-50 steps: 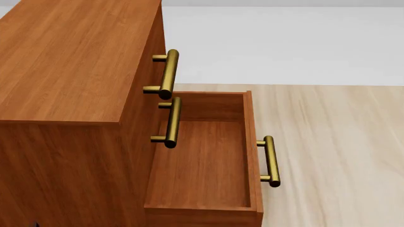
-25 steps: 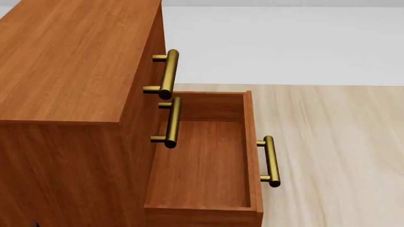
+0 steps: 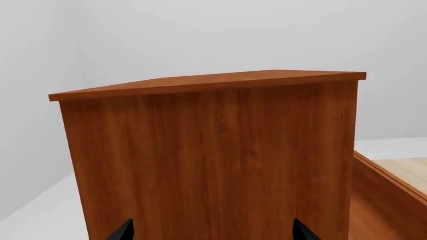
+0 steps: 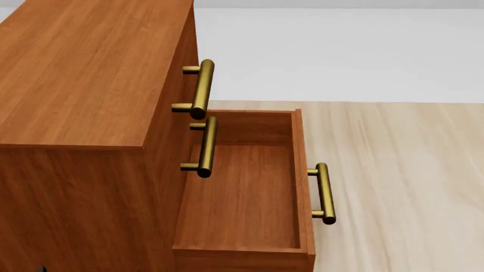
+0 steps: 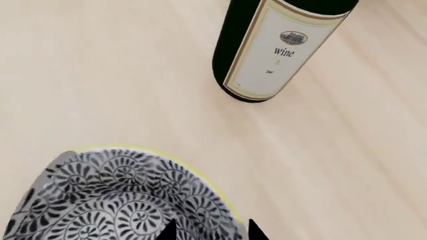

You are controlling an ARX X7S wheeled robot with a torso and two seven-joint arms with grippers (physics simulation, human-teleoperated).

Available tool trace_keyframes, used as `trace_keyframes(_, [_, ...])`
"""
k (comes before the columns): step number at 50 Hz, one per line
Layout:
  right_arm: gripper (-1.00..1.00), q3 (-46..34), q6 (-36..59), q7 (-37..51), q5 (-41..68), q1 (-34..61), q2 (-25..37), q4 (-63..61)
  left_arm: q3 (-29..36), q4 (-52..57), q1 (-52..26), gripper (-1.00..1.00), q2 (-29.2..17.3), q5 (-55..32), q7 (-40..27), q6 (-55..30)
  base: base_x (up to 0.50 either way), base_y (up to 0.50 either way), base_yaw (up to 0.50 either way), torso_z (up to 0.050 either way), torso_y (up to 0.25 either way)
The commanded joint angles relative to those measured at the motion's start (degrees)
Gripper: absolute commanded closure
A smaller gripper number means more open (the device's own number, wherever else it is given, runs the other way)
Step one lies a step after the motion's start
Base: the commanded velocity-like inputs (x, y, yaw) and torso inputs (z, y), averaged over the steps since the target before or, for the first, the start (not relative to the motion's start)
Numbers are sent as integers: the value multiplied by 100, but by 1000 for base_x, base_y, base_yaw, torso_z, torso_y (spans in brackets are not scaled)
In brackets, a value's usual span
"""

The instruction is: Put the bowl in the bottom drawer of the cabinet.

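Nothing has shifted: the reddish-brown wooden bottom drawer [image 4: 246, 195] of the three-drawer cabinet [image 4: 83, 73] still stands open. The right gripper [image 5: 210, 231] hangs over the patterned ceramic bowl [image 5: 123, 200]; its grip I cannot tell. The left gripper's [image 3: 212, 234] tips sit spread, holding nothing.

The large reddish-brown wood-grain cabinet [image 4: 83, 85] stands upright. Its lowest drawer [image 4: 242, 192], a wooden box with a brass bar handle, is pulled fully open, its floor bare. The small round patterned ceramic bowl [image 5: 127, 200], yellow-rimmed, sits on pale wood.
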Motion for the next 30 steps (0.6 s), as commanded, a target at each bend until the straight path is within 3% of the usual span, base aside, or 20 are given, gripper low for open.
trace_keyframes(1, [100,44,-138,-336,-229,9,-202,21,17,-21,6,-100,-17,3,-26,27,15,0,4,0,0])
trace_keyframes(18, [100,135,105,-422,293,144,-443,-735,16,-86,32,-100,-45,-10,-48,114,3,0,3,0,0])
trace_keyframes(23, [100,557,258,-520,967,224,-815,-1039,51,-115,51,-100,-55,27,-45,165,2,0,4,0,0])
trace_keyframes(30, [100,642,201,-272,1092,279,-1073,-1470,47,-91,64,-100,-77,26,-67,157,2,0,5,0,0])
